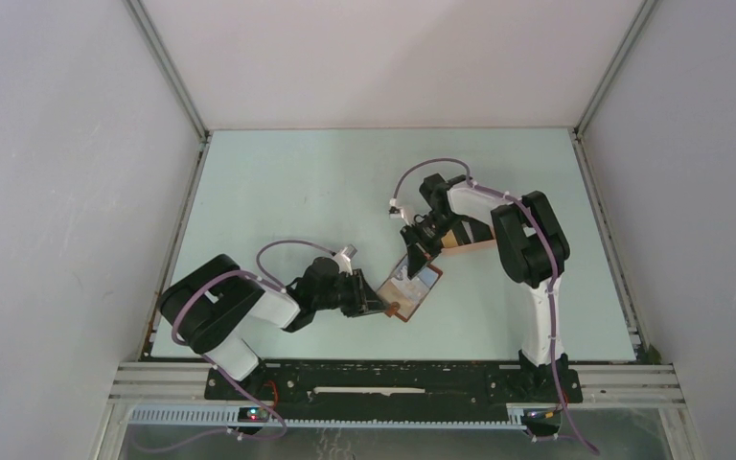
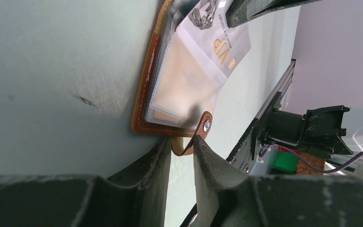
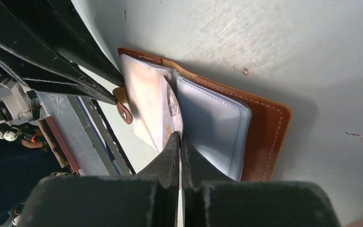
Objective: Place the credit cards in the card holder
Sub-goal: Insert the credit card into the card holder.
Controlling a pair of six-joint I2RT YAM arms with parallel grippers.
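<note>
The reddish-brown card holder (image 1: 422, 287) lies open on the table between the arms, its clear sleeves fanned up (image 3: 264, 127). My left gripper (image 1: 376, 299) is part open at its snap-button tab (image 2: 204, 126), with the tab loop sitting between the fingertips (image 2: 182, 140). My right gripper (image 1: 412, 257) is shut on a grey credit card marked VIP (image 2: 217, 45). The card stands edge-on among the sleeves (image 3: 171, 111), and the right gripper (image 3: 180, 136) is directly above the holder. Other cards are out of view.
A pinkish-tan tray (image 1: 474, 246) shows partly behind the right arm's wrist. The metal rail (image 1: 393, 369) with both arm bases runs along the table's near edge. White walls enclose the table on three sides.
</note>
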